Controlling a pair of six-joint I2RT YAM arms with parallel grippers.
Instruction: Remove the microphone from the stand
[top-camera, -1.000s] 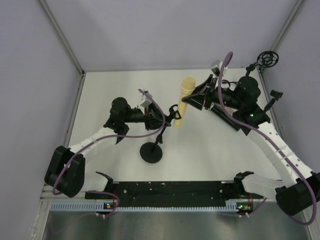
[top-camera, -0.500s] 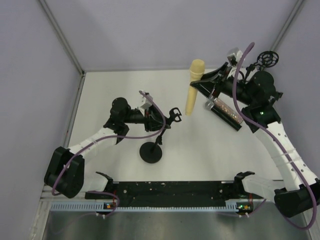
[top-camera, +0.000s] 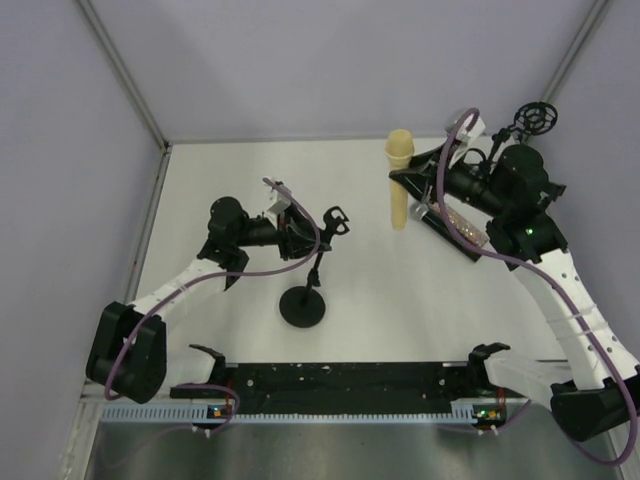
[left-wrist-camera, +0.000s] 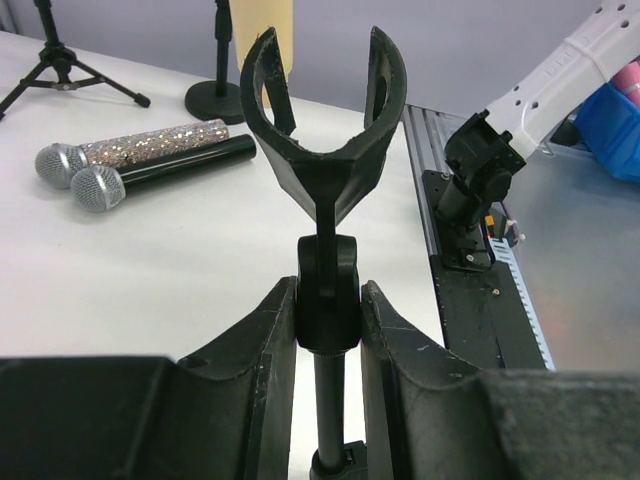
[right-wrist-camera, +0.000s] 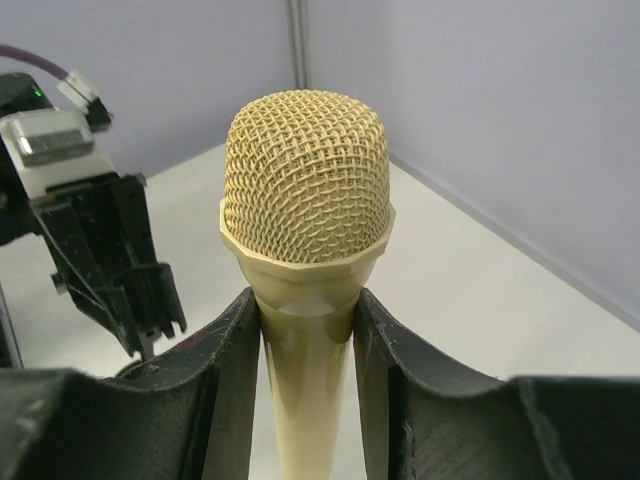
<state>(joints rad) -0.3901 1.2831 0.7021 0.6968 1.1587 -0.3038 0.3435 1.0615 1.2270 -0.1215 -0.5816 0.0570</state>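
The gold microphone hangs upright in the air, clear of the stand. My right gripper is shut on its neck just below the mesh head. The black stand has a round base, a thin pole and an empty U-shaped clip on top. My left gripper is shut on the stand's joint right under the clip, its fingers pressed against both sides.
A glitter microphone and a black microphone lie side by side on the white table near the right arm. A tripod stand stands at the back right corner. A black rail runs along the near edge.
My right gripper has carried the gold microphone up and to the right, away from the clip. The left gripper and the stand's top have shifted slightly left.
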